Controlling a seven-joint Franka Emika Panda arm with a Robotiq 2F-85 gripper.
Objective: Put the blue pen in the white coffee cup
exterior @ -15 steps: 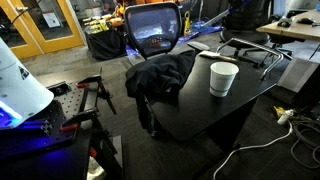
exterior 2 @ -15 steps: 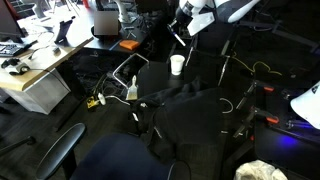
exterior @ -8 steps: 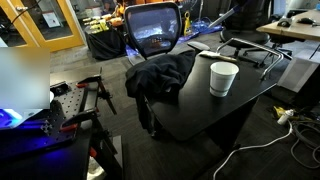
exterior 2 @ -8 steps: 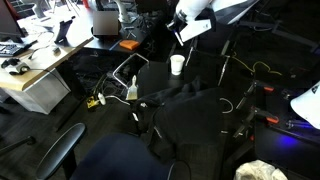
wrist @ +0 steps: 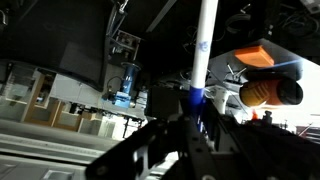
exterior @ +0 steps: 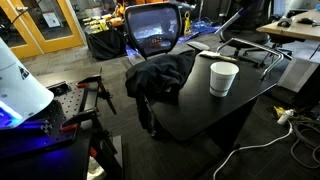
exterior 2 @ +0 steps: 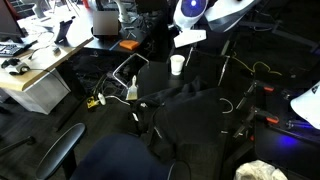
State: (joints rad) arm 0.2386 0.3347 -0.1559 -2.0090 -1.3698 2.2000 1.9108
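In an exterior view a black garment (exterior: 160, 74) lies heaped on the left part of the dark surface (exterior: 200, 112), with a mesh-backed office chair (exterior: 153, 30) standing behind it. To its right the white coffee cup (exterior: 224, 78) stands upright on the surface, apart from the cloth, and silver metal rods (exterior: 252, 50) lie further right behind it. In an exterior view from the opposite side, an orange object (exterior 2: 130, 45) rests near the top centre. Right of it the cup (exterior 2: 177, 64) stands near the far edge of the surface (exterior 2: 205, 120), and the hand (exterior 2: 190, 38) hangs in the air above the cup and a little to its right, not touching it. In the wrist view the hand (wrist: 193, 125) is narrowed around the blue pen (wrist: 203, 50), which rises upright from between the dark fingers (wrist: 160, 140); its shaft is pale above a blue grip.
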